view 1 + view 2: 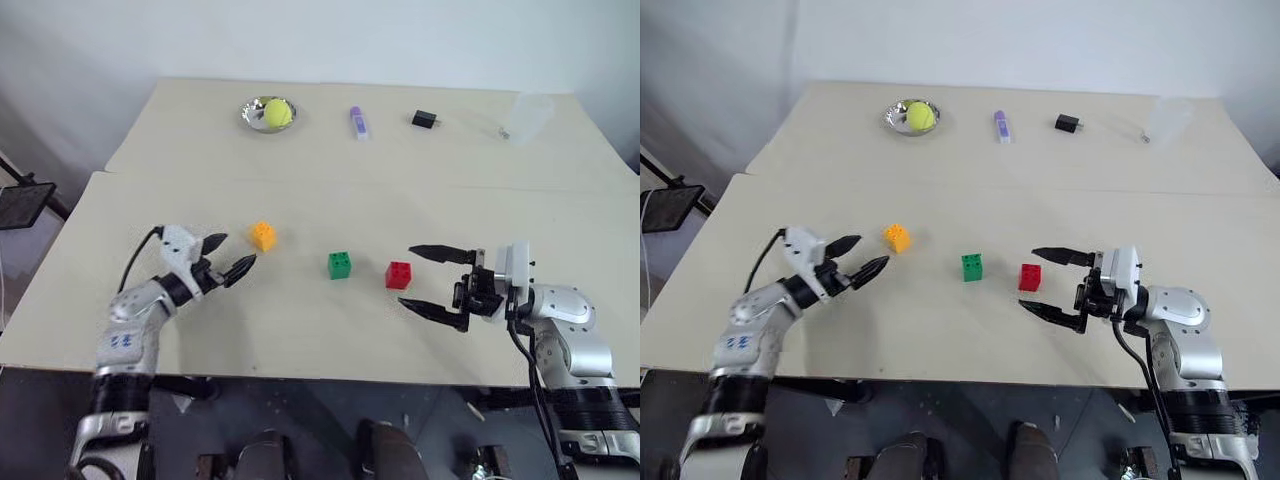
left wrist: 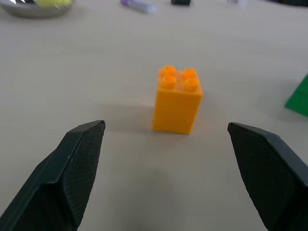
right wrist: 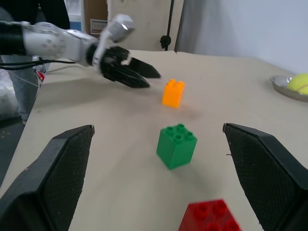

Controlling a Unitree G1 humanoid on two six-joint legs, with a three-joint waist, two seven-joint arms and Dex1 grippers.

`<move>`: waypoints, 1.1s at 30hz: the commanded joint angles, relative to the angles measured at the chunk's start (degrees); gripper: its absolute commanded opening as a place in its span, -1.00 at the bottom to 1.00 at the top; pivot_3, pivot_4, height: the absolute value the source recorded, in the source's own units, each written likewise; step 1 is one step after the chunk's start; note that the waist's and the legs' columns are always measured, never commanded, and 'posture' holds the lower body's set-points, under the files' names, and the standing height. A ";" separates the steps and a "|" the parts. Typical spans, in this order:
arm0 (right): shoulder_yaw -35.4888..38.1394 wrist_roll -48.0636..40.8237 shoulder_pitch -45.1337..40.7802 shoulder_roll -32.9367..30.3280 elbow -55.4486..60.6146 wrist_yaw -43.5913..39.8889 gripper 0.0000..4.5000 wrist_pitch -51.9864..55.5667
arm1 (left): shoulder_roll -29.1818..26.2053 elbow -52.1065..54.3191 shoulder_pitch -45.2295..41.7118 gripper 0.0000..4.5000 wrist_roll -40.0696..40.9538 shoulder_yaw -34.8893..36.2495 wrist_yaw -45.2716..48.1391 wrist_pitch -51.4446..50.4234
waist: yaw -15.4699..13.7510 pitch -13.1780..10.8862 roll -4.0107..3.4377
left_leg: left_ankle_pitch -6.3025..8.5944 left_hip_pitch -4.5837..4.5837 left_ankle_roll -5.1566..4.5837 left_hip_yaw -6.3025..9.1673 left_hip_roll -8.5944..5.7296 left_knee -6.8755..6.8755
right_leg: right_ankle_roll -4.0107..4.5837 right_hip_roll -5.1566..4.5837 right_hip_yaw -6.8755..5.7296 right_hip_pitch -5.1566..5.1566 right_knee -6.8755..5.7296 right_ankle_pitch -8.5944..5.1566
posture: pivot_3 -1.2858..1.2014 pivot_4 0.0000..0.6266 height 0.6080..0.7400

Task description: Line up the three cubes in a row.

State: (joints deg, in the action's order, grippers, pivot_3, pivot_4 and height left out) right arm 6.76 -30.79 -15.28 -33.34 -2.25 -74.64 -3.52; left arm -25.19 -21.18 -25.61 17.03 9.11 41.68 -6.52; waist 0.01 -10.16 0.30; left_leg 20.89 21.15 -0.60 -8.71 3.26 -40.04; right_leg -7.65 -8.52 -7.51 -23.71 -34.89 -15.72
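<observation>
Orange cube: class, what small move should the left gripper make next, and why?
Probably ease the left gripper forward until the orange cube sits between its open fingers. The cube lies farther back than the green cube and red cube, so it breaks the row.

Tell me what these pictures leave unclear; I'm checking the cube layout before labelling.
- Green plastic cube: left wrist view, cut by the frame edge and blurred.
- Red plastic cube: right wrist view, lower part cut by the frame edge.
- Small purple object on the far table: head views, too small to identify.
- Clear plastic item at the far right: too faint to identify.
</observation>
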 commanded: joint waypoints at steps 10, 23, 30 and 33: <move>1.99 -0.59 6.34 -0.48 6.95 4.37 1.00 -0.26 | 0.59 -13.90 -9.83 0.16 -3.81 -3.51 5.07 7.35 | 0.12 -0.01 0.02 | -0.02 -0.01 0.01 0.02 0.02 -0.05 | -0.01 0.00 -0.03 0.04 0.02 0.00 | 0.03 -0.52 1.00; 3.81 -1.55 8.80 -2.86 8.35 5.13 1.00 0.47 | -5.97 -31.61 -20.79 -0.34 -6.99 -10.33 37.65 21.84 | 0.05 -0.01 0.02 | -0.02 0.05 0.01 0.00 0.01 -0.06 | -0.01 0.01 -0.04 0.03 0.10 0.00 | 0.03 -0.52 1.00; 4.78 -1.79 11.42 -3.14 10.88 6.28 1.00 1.29 | -4.29 -44.35 -28.57 -0.34 -12.29 -11.91 36.85 28.77 | 0.11 -0.02 0.04 | -0.01 0.07 0.00 0.02 0.00 -0.05 | -0.01 0.01 -0.06 0.03 0.12 0.00 | 0.03 -0.52 1.00; 4.77 -1.89 12.45 -3.10 11.89 6.69 1.00 1.66 | -3.62 -47.04 -29.94 -0.34 -13.33 -11.69 36.78 29.32 | 0.06 -0.02 0.04 | -0.02 0.06 -0.01 0.03 0.00 -0.06 | -0.01 0.01 -0.05 0.04 0.10 0.00 | 0.03 -0.52 1.00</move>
State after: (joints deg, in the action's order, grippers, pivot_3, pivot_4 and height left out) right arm 9.87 -31.11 -3.23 -35.95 7.52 -68.27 -2.12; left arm -28.93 -66.88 -54.98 4.98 -2.38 78.89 22.08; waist 0.07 -10.19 0.35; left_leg 20.87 21.21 -0.62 -8.68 3.26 -40.12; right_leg -7.66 -8.51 -7.56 -23.66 -34.78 -15.72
